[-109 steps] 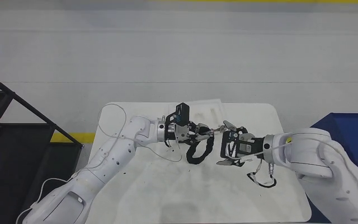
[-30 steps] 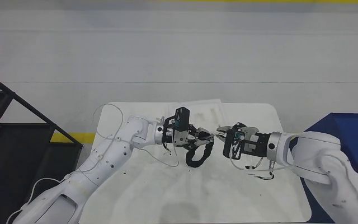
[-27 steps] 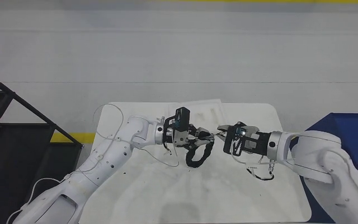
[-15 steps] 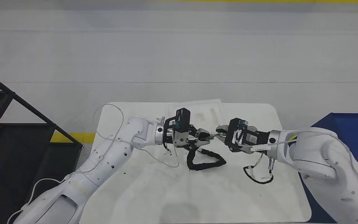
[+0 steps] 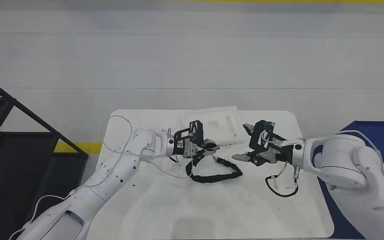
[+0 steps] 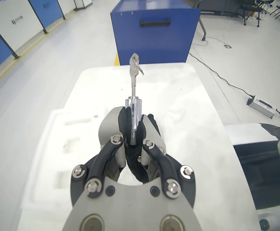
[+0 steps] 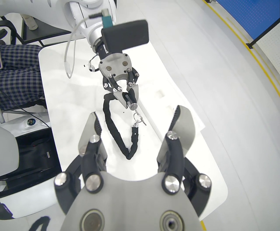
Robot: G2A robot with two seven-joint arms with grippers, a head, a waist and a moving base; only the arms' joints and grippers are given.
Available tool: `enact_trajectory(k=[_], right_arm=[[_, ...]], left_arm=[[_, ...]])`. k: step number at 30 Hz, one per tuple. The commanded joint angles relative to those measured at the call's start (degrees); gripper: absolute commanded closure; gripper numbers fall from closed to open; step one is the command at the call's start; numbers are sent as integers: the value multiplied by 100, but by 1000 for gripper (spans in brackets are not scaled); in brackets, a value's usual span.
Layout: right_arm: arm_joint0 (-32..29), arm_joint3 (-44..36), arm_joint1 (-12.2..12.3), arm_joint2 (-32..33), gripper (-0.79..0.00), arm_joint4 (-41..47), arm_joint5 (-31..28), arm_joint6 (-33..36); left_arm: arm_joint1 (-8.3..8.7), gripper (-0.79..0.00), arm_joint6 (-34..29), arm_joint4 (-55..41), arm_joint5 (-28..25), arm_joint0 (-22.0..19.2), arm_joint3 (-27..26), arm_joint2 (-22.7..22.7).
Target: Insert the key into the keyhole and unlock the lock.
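Pinching the lock in the left gripper, with key inserted, cable end loose and right gripper spread wide, seemingly unlocked.

White table on a pale grey workshop floor, evenly lit.

In the top view the round-cornered table stands on a pale grey floor. A black metal frame stands at its nine o'clock with a yellow floor marking beside it, and a blue cabinet stands at three o'clock. The left wrist view shows the cabinet's black handle. It also shows a dark cable lying across the floor to a grey power brick, with blue wall panels and office chairs far behind.
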Motion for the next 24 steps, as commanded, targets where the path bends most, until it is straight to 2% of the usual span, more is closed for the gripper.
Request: enact_trajectory(k=[1,10,19,20,21,22,24], right_arm=[[-47,31,9,49,-785,45,-34,-52],[-102,266,14,7,-785,133,-185,-270],[-64,606,-10,-122,-785,281,-377,-629],[-58,642,-13,-136,-785,294,-385,-664],[-50,674,-18,-153,-785,308,-399,-705],[-39,712,-22,-177,-785,316,-422,-740],[-5,807,-35,-232,-785,347,-476,-833]], left_arm=[[-18,0,-220,-97,-20,13,131,50],[-212,0,-1232,-201,100,-216,679,467],[-456,0,-1755,-402,111,-420,1352,860],[-480,-105,-1760,-401,123,-433,1407,891],[-503,-566,-1740,-419,106,-443,1464,916],[-523,-785,-1725,-424,92,-460,1523,936],[-562,-785,-1598,-520,6,-489,1621,946]])
